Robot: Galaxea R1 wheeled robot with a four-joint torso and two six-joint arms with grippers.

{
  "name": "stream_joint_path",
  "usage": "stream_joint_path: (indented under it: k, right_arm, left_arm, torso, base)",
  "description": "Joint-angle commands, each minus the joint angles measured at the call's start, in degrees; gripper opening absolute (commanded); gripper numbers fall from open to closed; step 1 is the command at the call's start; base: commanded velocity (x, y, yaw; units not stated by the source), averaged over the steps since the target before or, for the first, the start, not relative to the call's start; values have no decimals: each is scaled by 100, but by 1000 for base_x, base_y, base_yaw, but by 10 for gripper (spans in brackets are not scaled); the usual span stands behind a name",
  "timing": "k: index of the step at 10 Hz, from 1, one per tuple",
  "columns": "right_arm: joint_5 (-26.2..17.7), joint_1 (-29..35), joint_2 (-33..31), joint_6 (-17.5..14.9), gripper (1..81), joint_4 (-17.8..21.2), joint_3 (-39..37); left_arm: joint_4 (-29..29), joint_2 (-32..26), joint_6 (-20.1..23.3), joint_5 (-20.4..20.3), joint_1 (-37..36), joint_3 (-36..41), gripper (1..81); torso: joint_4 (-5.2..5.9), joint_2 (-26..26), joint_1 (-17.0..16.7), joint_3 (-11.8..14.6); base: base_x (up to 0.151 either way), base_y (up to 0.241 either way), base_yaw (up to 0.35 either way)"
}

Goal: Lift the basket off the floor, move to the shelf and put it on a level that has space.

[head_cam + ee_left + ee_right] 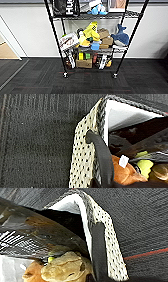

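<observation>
Two wrist views are filled by the basket (83, 159) over the floor (37, 144), probably carried by its handles; both grippers seem closed on them. The shelf (93, 37) is faced, lower tiers crowded.

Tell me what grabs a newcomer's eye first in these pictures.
The black wire shelf stands against the white wall, its middle tier crammed with a yellow toy and a blue whale plush. In the left wrist view, the cream woven basket sits close up over the dark carpet, its black handle arching beside an orange plush inside.
</observation>
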Motion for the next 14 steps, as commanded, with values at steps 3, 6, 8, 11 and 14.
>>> stream_joint_path:
  k: [3, 6, 8, 11, 14]
  right_arm:
    - [-241, 439, -487, 37, 10, 129, 855]
    - [-241, 413, -558, 28, 10, 138, 881]
    - [-240, 369, -576, 28, 10, 129, 890]
    - [-135, 263, -655, 28, 10, 129, 943]
    - [-83, 246, -769, -25, 10, 129, 1057]
  left_arm:
    - [-184, -993, -35, 346, -654, 1873, 10]
    - [-175, -1038, -35, 337, -575, 1936, 10]
    - [-166, -1038, -27, 381, -575, 1927, 10]
    - [-149, -1038, -27, 381, -558, 1927, 10]
    - [-175, -1082, -27, 381, -496, 1945, 10]
  torso:
    - [346, 947, -605, 0]
    - [135, 1397, -887, 0]
    - [-74, 1622, -1033, 420]
    - [-304, 2081, -1326, 669]
    - [-252, 2656, -1704, 564]
  base:
    - [0, 0, 0]
    - [0, 0, 0]
    - [0, 0, 0]
    - [0, 0, 0]
    - [0, 0, 0]
